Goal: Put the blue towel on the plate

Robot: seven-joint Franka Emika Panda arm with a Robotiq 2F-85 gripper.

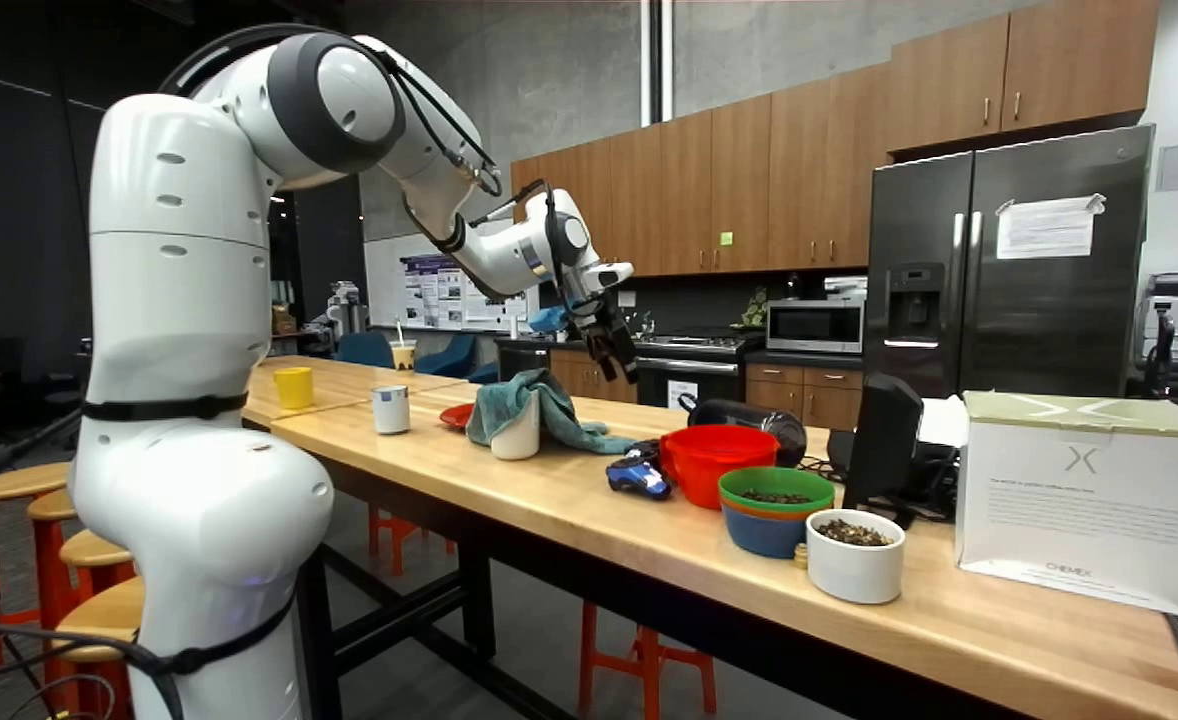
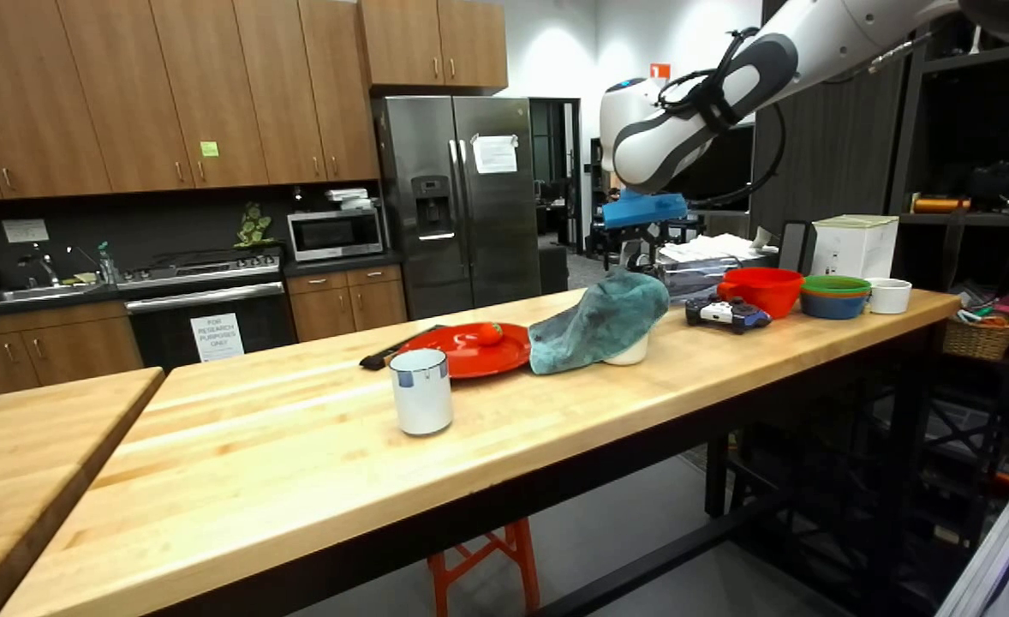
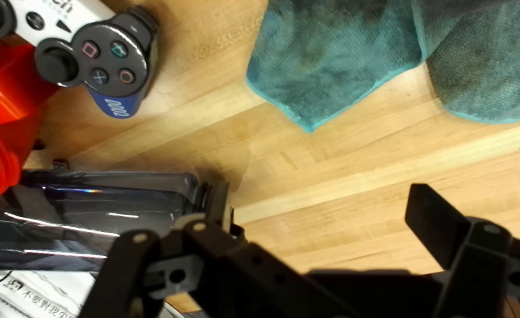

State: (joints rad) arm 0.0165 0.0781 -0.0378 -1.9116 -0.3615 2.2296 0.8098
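1. Nearest, in the wrist view, is the gripper, spread and holding nothing; the blue towel lies to one side of it.
2. In an exterior view, the towel drapes a white vessel, lower than the gripper: apparently the approach step.
3. In an exterior view, the red plate lies past the towel from the gripper; next probably calls for lowering sideways, pinching a fold.

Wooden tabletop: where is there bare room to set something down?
Bare tabletop lies between the white mug and the neighbouring table, and, in the wrist view, between the blue towel and the dark transparent container. It is crowded where the game controller, red bowl, stacked bowls and white bowl cluster.
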